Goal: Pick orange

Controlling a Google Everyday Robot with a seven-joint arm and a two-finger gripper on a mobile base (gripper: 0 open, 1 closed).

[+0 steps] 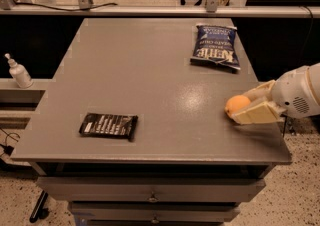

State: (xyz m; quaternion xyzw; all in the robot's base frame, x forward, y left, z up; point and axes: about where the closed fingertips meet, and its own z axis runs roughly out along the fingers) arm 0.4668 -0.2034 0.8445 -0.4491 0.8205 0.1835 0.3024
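Note:
The orange [235, 104] is a small round fruit resting on the grey table [150, 80] near its right edge. My gripper [243, 105] reaches in from the right. One pale finger [256, 114] lies by the orange's near side and the other finger [259, 91] by its far side. The jaws are closing around the fruit, which sticks out to the left of them and still sits at table height.
A blue chip bag [215, 47] lies at the back right of the table. A black snack packet [108, 125] lies at the front left. A white pump bottle [19, 71] stands on a shelf to the left. Drawers sit below the table front.

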